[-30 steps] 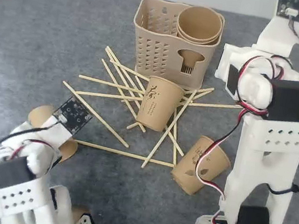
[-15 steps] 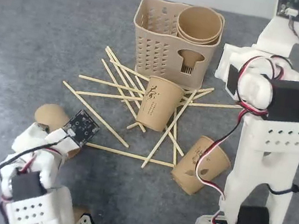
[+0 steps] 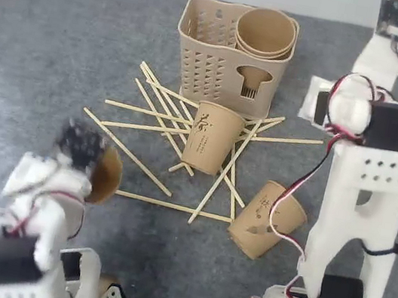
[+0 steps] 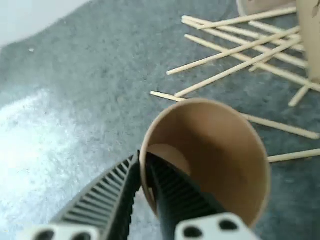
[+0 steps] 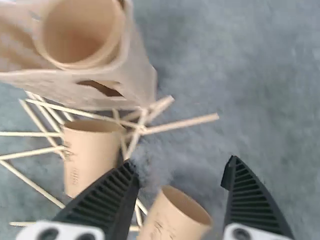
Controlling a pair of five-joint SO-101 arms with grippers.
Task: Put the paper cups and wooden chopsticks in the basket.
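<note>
While our left claw [image 4: 142,161] is clamping the rim of a paper cup [image 4: 215,150], one finger inside the wall and one outside, that cup is sitting at the near left of the grey bench [image 3: 42,38] with its mouth turned toward the scattered wooden chopsticks [image 3: 161,108]. We cannot tell whether the cup is touching the bench.

Our right claw [image 5: 181,167] is gaping wide with nothing between its fingers, held over the right side of the bench.

Just beyond its fingers a second cup [image 3: 267,220] is lying on its side, near the end of the chopstick pile. A third cup [image 3: 210,137] is resting across the middle of the chopsticks, its mouth pointing toward the basket [image 3: 209,63].

The chopsticks are fanning out loosely in front of the basket, crossing one another, and several are running under that third cup.

The basket is standing upright at the far side of the bench, and it is already holding a stack of cups [image 3: 266,32] in its right half.
</note>
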